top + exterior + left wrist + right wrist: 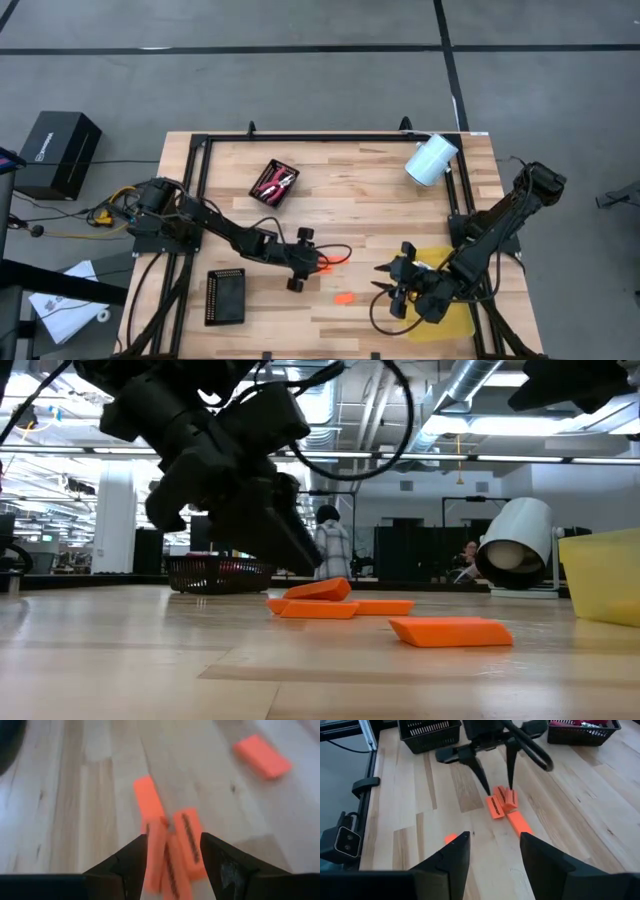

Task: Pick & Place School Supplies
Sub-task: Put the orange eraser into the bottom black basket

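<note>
Several flat orange pieces lie on the wooden table. A small pile point(324, 266) point(320, 600) point(502, 802) has one piece tilted across the others, and a single piece point(343, 297) point(450, 630) lies apart. My left gripper point(318, 263) point(172, 840) point(498, 792) is open and low over the pile, a finger on either side of some of its pieces point(175, 855). My right gripper point(378, 280) point(492, 837) is open, hovering right of the pieces and pointing at them. Red-handled tools lie in a black mesh tray point(275, 183). No yellow crayon boxes show. My left gripper comes at the pile slanting down from the table's left, its open fingers point(132, 857) on either side of orange pieces point(187, 845), one of them tilted on top of the others. I cannot tell whether the fingers touch them.
A second black mesh tray point(225, 297) sits near the table's front left. The translucent yellow bin point(447, 305) point(605, 575) stands under my right arm. A white cylinder point(432, 158) point(520, 545) lies at the far right. Bare wood stretches across the table's middle.
</note>
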